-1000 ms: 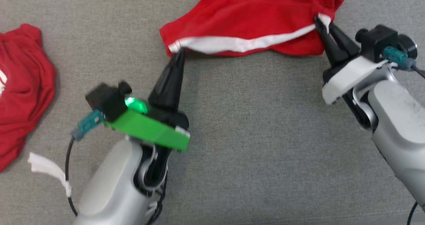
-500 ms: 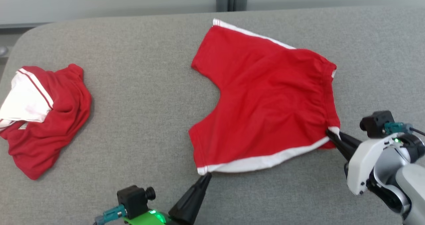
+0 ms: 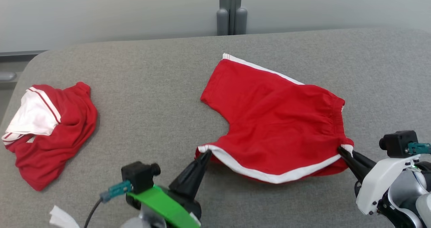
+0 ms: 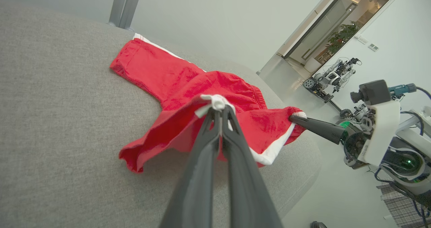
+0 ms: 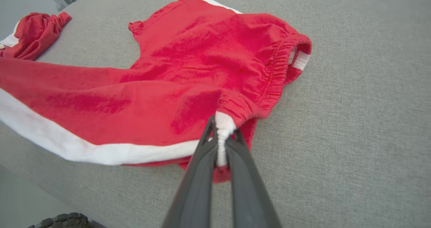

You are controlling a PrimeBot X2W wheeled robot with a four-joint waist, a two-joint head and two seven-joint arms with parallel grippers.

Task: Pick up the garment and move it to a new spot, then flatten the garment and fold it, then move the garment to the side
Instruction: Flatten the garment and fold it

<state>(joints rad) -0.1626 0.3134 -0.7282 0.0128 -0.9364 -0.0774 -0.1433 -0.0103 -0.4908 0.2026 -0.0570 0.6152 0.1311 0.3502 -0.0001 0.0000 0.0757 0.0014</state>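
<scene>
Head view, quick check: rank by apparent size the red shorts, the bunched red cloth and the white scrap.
1. red shorts
2. bunched red cloth
3. white scrap, partly cut off by the picture's edge

I see a bunched red-and-white cloth point(image 3: 57, 133) mid-left on the grey table point(image 3: 151, 96), a white scrap point(image 3: 60, 218) lower left, a grey post point(image 3: 231, 14) top centre

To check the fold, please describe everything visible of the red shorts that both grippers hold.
The red shorts, soft-looking cloth with white side stripes and a gathered elastic waistband, lie spread on the grey padded table, the near edge lifted. The left gripper is shut on the near leg's hem corner, the right gripper on the near waistband corner.
</scene>
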